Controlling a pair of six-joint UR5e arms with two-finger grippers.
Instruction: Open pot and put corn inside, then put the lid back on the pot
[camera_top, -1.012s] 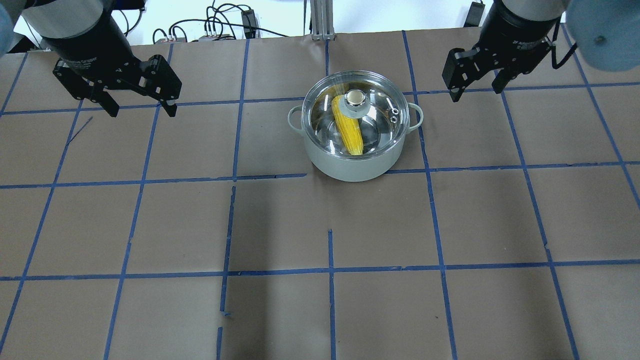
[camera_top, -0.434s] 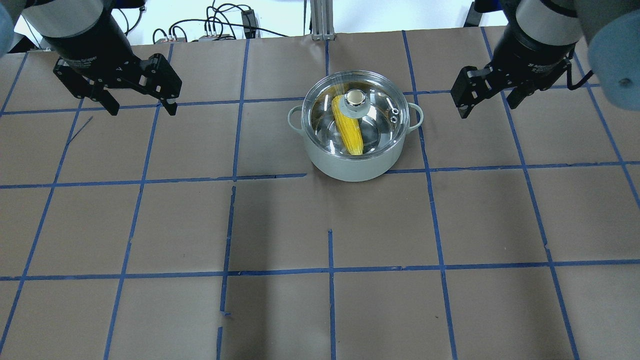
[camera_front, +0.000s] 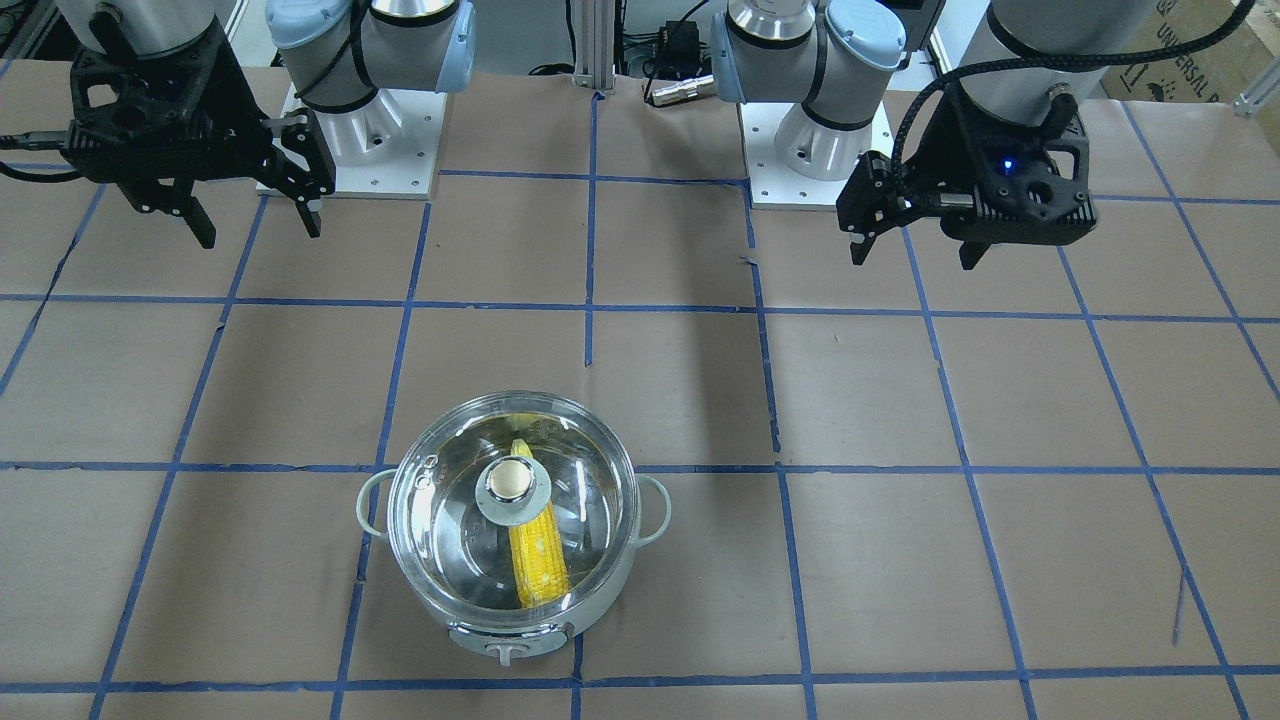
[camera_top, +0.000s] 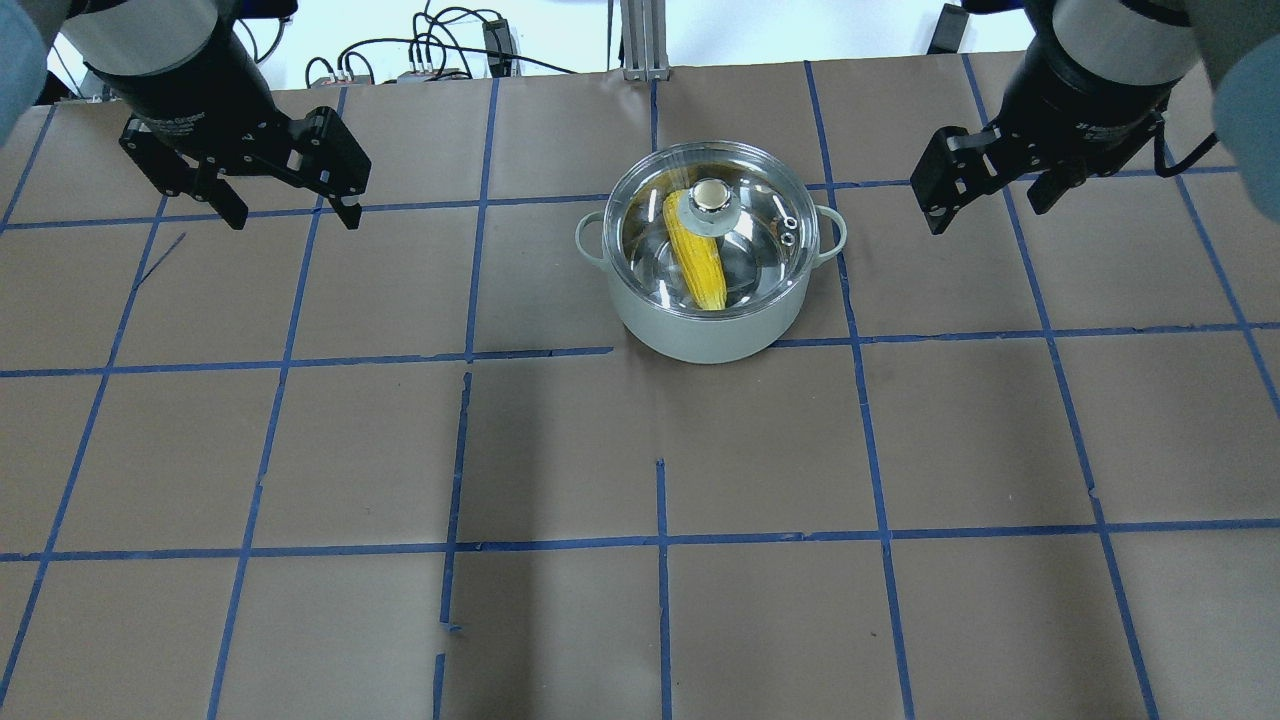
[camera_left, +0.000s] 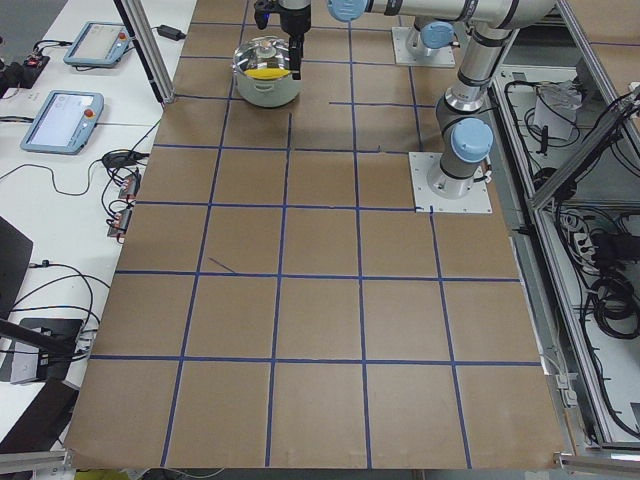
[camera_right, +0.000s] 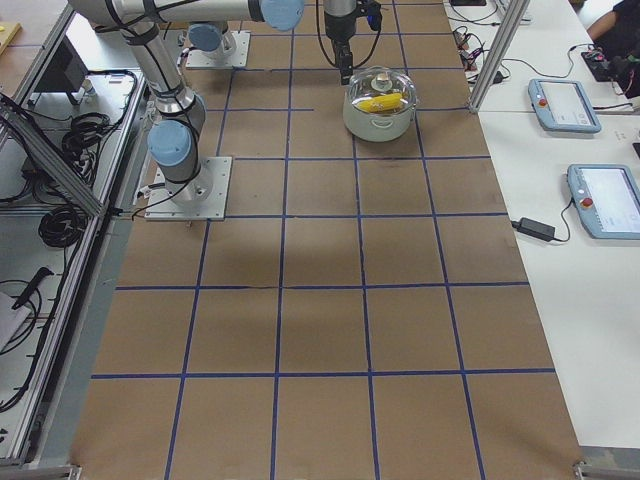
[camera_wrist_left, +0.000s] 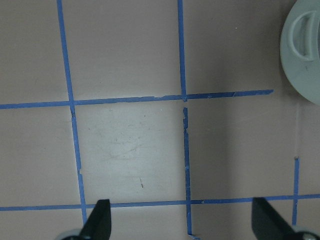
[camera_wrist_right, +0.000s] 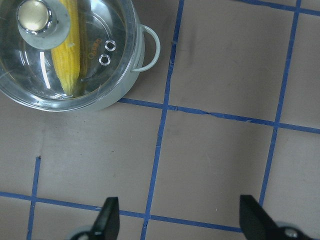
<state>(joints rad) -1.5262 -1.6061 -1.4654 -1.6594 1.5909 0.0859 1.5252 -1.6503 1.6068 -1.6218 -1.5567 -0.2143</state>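
Note:
The pale grey pot (camera_top: 712, 335) stands on the brown table, right of centre at the back. The clear glass lid (camera_top: 765, 262) sits closed on it, knob on top. The yellow corn (camera_top: 697, 258) lies inside, seen through the glass. They also show in the front view: pot (camera_front: 605, 590), lid (camera_front: 445, 540), corn (camera_front: 538, 562). My left gripper (camera_top: 295, 222) is open and empty, far left of the pot. My right gripper (camera_top: 988, 215) is open and empty, right of the pot. The right wrist view shows the lid (camera_wrist_right: 102, 80) and corn (camera_wrist_right: 70, 50) at upper left.
Blue tape lines grid the brown paper table. Cables (camera_top: 440, 50) and an aluminium post (camera_top: 645, 40) sit at the far edge. The arm bases (camera_front: 350, 150) (camera_front: 815, 160) stand at the robot's side. The left wrist view catches only the pot's handle side (camera_wrist_left: 302, 60).
My right gripper has moved rightward, away from the pot, still open. My left gripper has barely shifted. Pot, lid and corn have not moved.

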